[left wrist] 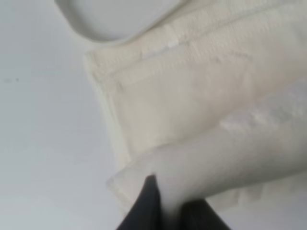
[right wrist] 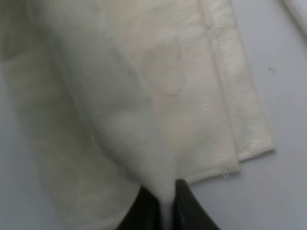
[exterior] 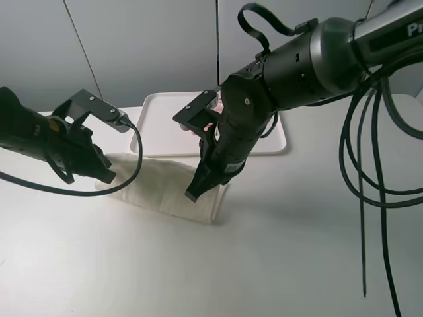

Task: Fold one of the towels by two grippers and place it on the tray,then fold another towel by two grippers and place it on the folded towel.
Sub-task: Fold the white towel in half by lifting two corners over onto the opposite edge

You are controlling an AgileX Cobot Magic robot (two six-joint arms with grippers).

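Note:
A cream towel point(exterior: 162, 185) lies on the white table just in front of the white tray point(exterior: 158, 125). My left gripper point(exterior: 106, 175) is shut on the towel's left edge, and a lifted fold runs from its fingers in the left wrist view point(left wrist: 165, 211). My right gripper point(exterior: 192, 195) is shut on the towel nearer its right end. In the right wrist view a raised ridge of cloth point(right wrist: 124, 105) rises from its pinched fingertips point(right wrist: 165, 206) over the flat layers beneath. The towel point(left wrist: 192, 96) lies close to a corner of the tray point(left wrist: 115, 19). A second towel is not clearly in view.
A small pink patch point(exterior: 208, 127) shows behind the right arm over the tray, and I cannot tell what it is. Black cables point(exterior: 363, 165) hang down at the right. Grey wall panels stand behind the table.

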